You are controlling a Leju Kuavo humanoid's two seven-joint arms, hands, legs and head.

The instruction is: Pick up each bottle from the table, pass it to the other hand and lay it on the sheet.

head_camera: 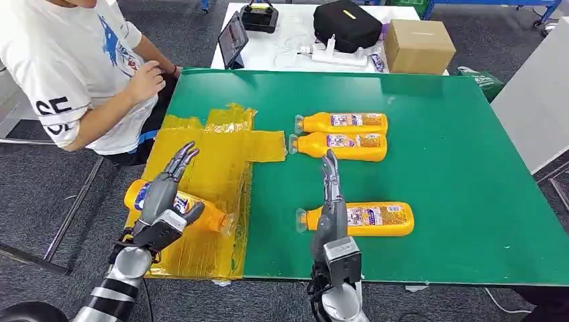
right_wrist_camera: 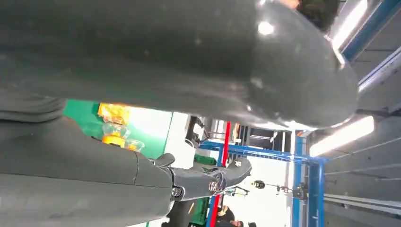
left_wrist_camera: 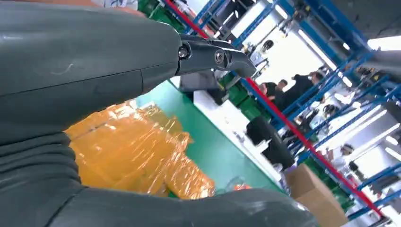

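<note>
One orange bottle (head_camera: 201,213) lies on the yellow sheet (head_camera: 215,157) at the table's left edge, its cap toward the table's middle. My left hand (head_camera: 164,194) hovers over its label with fingers stretched and apart, gripping nothing. In the left wrist view its fingers (left_wrist_camera: 213,54) stand straight above the crinkled sheet (left_wrist_camera: 127,151). Another bottle (head_camera: 376,219) lies on the green table (head_camera: 456,168) near the front. My right hand (head_camera: 330,201) is beside its neck, fingers straight, holding nothing. Two more bottles (head_camera: 342,123) (head_camera: 339,145) lie side by side farther back.
A seated person (head_camera: 74,60) in a white shirt is at the table's far left corner, one hand raised near their chest. Behind stands a white table with a tablet (head_camera: 233,39), a black bag (head_camera: 345,25) and a cardboard box (head_camera: 417,45). The table's right third is bare green.
</note>
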